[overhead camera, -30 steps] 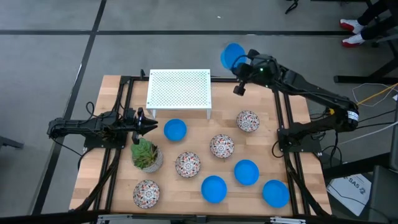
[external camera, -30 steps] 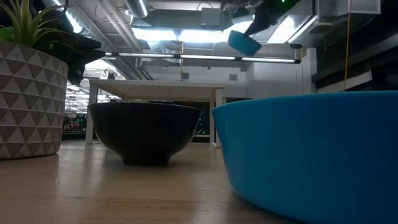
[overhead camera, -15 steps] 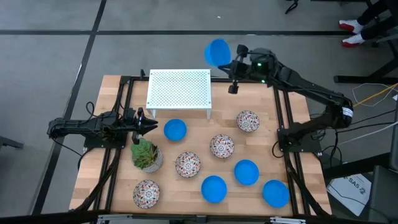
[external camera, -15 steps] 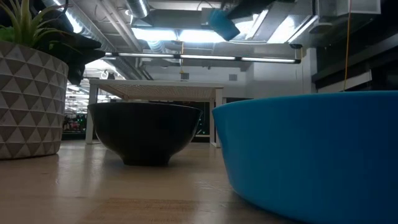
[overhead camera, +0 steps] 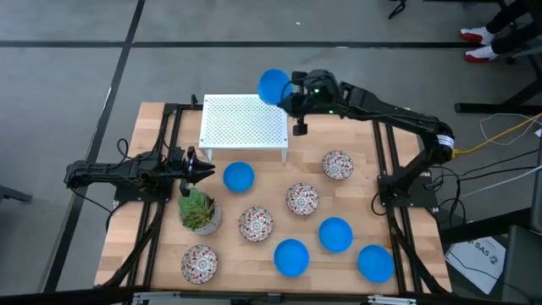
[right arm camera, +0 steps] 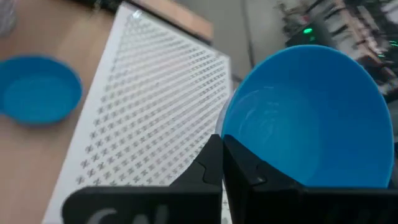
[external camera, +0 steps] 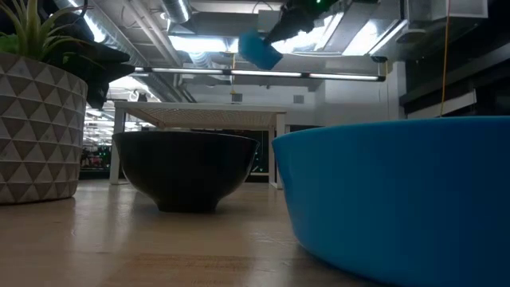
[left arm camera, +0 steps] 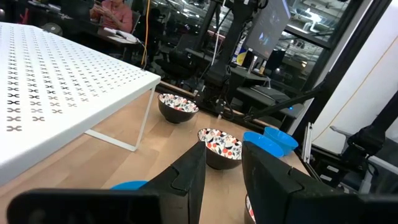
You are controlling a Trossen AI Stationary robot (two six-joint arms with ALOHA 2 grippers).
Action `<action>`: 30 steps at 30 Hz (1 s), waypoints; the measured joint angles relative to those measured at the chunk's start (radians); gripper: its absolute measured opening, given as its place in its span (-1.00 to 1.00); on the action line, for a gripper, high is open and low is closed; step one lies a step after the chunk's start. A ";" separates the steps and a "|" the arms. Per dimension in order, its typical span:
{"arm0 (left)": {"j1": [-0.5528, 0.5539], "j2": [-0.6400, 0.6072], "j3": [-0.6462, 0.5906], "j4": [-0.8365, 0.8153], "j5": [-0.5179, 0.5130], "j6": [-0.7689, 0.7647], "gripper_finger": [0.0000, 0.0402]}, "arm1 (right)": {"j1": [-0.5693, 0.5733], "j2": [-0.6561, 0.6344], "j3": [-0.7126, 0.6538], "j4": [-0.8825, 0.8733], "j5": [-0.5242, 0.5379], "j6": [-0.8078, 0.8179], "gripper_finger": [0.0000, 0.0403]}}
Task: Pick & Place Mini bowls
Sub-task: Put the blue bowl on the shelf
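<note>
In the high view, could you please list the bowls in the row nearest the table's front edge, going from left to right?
Speckled bowl → blue bowl → blue bowl.

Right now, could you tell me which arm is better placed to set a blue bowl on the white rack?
The right: its fingers already pinch a blue bowl above the white rack. The left gripper waits low, empty.

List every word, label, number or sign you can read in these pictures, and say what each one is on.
"SA5" and perhaps a "2": on a white sheet on the floor by the table's right front corner, high view; too small to be sure.
No readable text on the mini bowls, the white perforated rack, the plant pot or the arms.
</note>
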 joint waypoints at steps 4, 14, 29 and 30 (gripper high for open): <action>0.000 0.000 0.000 0.000 0.000 0.000 -0.50 | 0.007 0.051 0.030 -0.035 -0.005 -0.039 -0.99; 0.000 0.000 0.000 0.000 0.000 0.000 -0.50 | 0.005 0.150 0.031 -0.048 -0.054 -0.042 -0.99; 0.000 0.000 0.000 0.000 0.000 0.000 -0.50 | -0.019 0.171 0.031 -0.134 -0.119 -0.066 -0.99; 0.000 0.000 0.000 0.000 0.000 0.000 -0.50 | -0.028 0.175 0.031 -0.130 -0.142 -0.061 -0.99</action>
